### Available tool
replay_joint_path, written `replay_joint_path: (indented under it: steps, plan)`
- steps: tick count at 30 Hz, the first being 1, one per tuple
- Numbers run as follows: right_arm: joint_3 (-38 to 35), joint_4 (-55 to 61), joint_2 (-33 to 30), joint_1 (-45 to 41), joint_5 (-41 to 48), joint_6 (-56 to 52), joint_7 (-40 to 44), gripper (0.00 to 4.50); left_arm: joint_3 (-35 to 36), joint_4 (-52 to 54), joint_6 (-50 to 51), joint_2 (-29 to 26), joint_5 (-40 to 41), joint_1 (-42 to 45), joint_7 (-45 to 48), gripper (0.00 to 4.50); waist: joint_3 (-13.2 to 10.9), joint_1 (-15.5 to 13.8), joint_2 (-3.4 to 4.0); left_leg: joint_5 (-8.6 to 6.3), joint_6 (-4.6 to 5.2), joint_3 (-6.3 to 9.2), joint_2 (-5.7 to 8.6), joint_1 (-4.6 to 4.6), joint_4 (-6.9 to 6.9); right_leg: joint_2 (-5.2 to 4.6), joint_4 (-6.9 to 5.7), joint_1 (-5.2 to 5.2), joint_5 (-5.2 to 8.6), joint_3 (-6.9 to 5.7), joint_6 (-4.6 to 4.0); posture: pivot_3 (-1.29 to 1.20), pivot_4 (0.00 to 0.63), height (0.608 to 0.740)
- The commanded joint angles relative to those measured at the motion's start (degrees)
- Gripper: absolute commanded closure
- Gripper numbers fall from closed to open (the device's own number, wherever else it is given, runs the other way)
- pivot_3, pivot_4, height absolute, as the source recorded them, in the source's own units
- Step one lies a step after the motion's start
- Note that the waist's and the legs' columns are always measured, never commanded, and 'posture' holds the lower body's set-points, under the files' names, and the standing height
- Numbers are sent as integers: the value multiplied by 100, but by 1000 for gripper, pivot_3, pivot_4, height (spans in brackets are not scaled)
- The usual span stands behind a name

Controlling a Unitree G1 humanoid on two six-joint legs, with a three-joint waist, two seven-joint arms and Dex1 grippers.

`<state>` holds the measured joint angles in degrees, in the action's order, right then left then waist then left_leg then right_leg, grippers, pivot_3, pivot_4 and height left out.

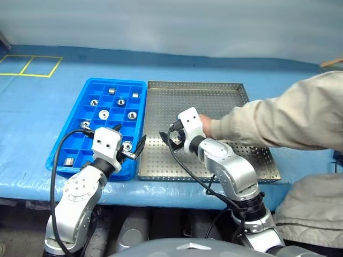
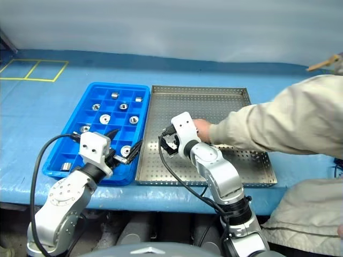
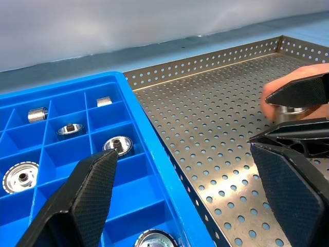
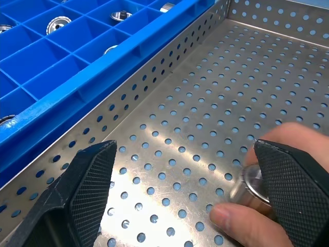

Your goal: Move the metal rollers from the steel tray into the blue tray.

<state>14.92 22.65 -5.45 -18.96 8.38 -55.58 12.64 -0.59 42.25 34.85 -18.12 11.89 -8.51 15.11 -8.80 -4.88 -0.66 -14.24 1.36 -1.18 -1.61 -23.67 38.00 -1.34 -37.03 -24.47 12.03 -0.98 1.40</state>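
The tabletop (image 1: pixel 32 112) is viewed downward from the head; the steel tray (image 4: pixel 216 92) floor is seen closely, shared by both wrist views.

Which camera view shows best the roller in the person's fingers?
The right wrist view: the roller sits close, pinched by the person's fingers. The left wrist view shows it farther away; in the eye views the right gripper hides it.

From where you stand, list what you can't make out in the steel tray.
- Roller under the person's hand: fingers and the right gripper's finger hide most of it in the right wrist view.
- Steel tray, right part: the person's sleeve covers it in the eye views, so any rollers there are hidden.
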Motion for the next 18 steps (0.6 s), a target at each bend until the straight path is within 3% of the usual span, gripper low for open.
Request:
replay_joint_path:
  steps: [1,18]
  plan:
    - [-32,248,39,-20,45,69,-15,14,4,57,-41,-12,30,22,21,0,0,1,0,0,0,0,0,0,0,0,0,0,0,0,0,230,150,740]
    - [-39,340,44,-1,48,42,-55,14,-63,-46,-99,15,43,105,64,0,0,14,0,0,1,-1,0,0,1,0,0,0,0,1,0,213,150,740]
